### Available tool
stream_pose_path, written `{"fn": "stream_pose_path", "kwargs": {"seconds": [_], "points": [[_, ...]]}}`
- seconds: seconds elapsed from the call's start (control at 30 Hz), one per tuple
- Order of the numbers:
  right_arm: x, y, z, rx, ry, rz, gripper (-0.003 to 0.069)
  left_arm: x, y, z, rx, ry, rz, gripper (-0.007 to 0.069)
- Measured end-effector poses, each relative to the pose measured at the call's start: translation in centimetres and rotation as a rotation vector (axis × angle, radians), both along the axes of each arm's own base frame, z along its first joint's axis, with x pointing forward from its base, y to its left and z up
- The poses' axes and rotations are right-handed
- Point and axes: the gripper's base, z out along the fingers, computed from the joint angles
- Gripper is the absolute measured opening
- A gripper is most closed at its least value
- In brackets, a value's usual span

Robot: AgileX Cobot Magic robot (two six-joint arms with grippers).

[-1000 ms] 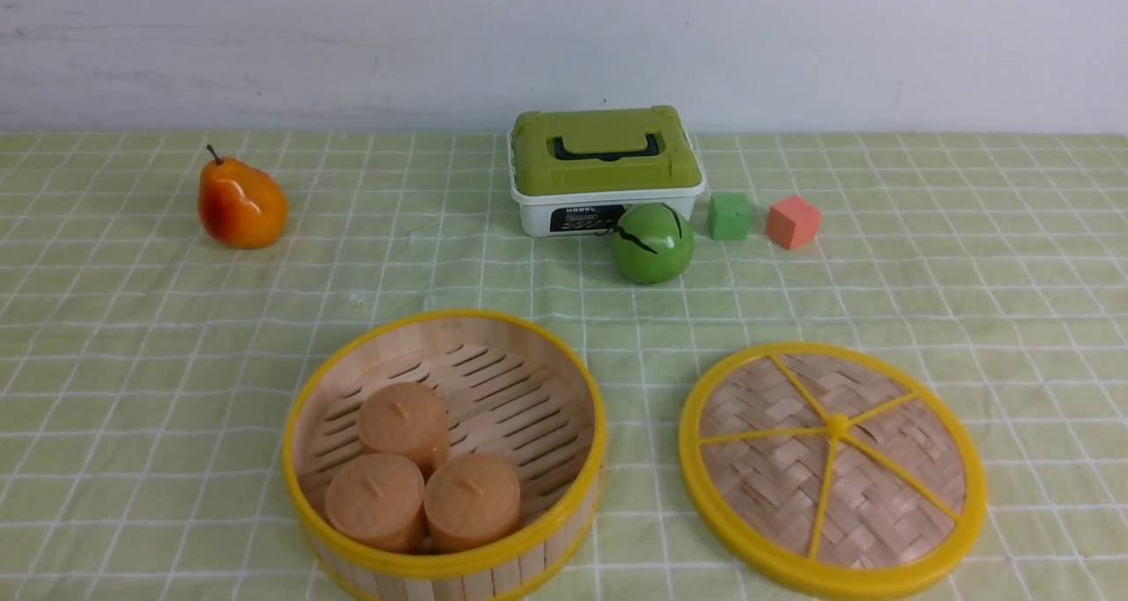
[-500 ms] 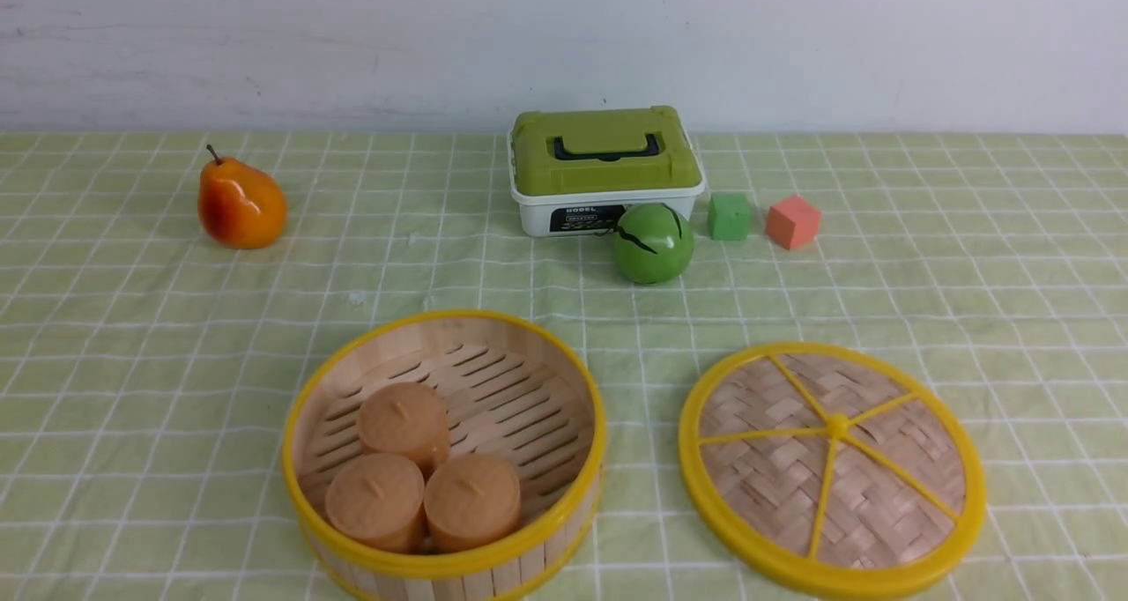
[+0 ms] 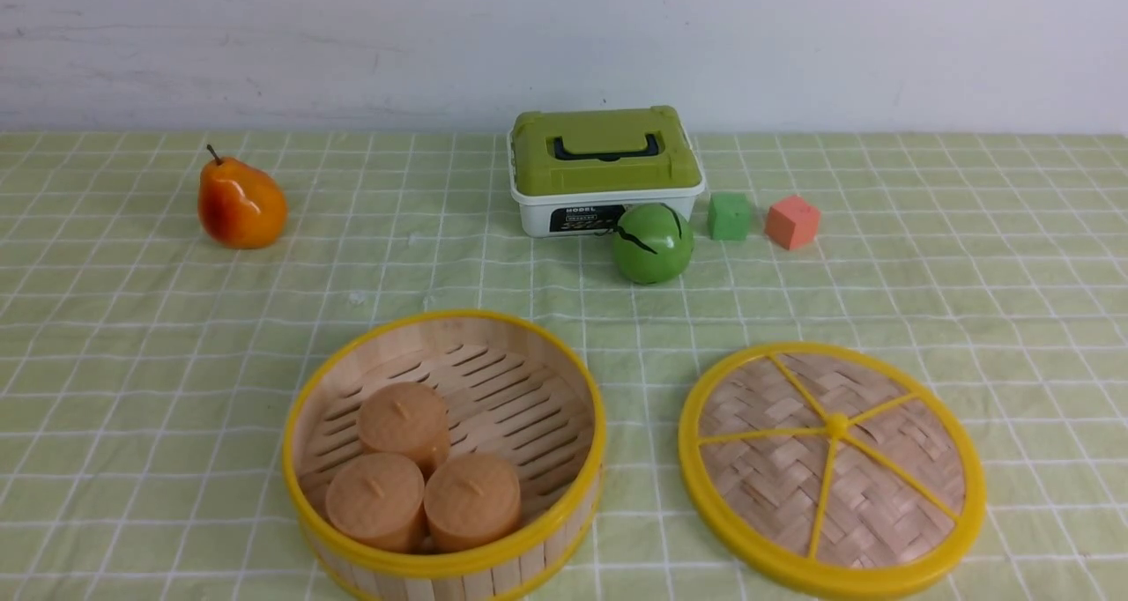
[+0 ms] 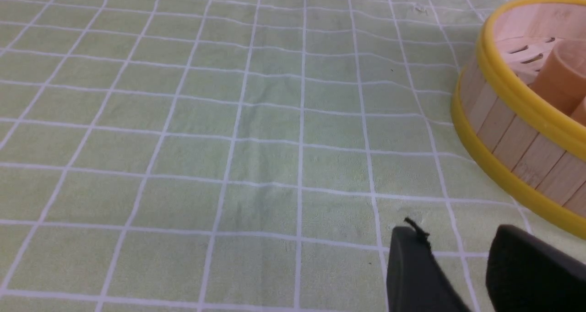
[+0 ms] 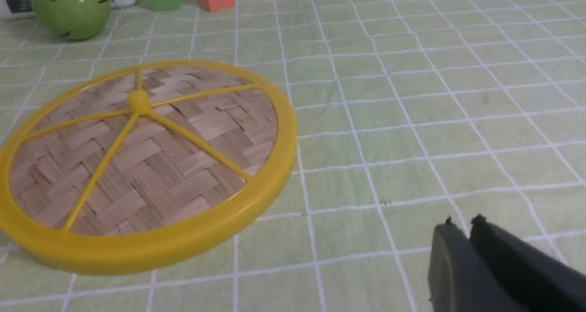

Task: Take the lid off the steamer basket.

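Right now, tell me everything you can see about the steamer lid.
The lid is a flat round disc of woven bamboo strips in a thick yellow plastic rim, with five yellow spokes meeting at a small centre knob. It lies flat on the green checked tablecloth, spoked side up, to the right of the steamer basket and apart from it. No gripper touches it.

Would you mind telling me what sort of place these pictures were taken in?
Probably a staged tabletop for robot practice, not a real kitchen: a green checked cloth against a bare white wall, with a toy-like pear, foam-like cubes and a steamer basket laid out.
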Motion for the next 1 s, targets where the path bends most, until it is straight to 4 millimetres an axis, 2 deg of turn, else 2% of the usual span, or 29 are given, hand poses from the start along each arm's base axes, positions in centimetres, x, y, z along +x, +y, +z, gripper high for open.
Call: {"fn": "stream_pose_path", "kwargs": {"seconds": [1.0], "points": [[-0.01, 0.0, 0.01, 0.0, 0.002, 0.0, 0.0055, 0.0, 0.0, 0.0, -0.001, 0.0, 0.0, 0.0239]]}}
